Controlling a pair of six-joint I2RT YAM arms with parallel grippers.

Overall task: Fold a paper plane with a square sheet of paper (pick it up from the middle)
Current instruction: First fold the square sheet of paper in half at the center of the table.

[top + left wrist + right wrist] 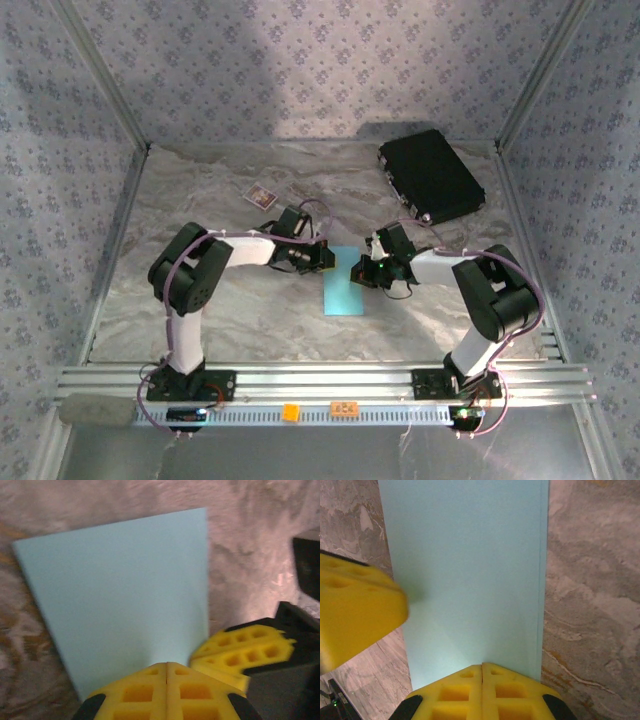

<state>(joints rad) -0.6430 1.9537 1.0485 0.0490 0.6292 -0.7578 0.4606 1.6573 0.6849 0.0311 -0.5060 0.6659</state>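
While it lies flat on the marbled table, the square sheet of paper shows in the top view as a narrow light-blue rectangle, near the middle of the surface and between the two arms. In the right wrist view a thin second edge runs along one long side of the sheet. The left gripper sits at the paper's far left corner with its yellow fingers pressed together, tips at the sheet's edge; whether any paper is caught between them cannot be told. The right gripper meets the sheet from the opposite side, just beside the left one, its jaws likewise closed tight over the paper's border. Farther off, a small dark card lies beyond the left arm, and a black case rests at the far right corner
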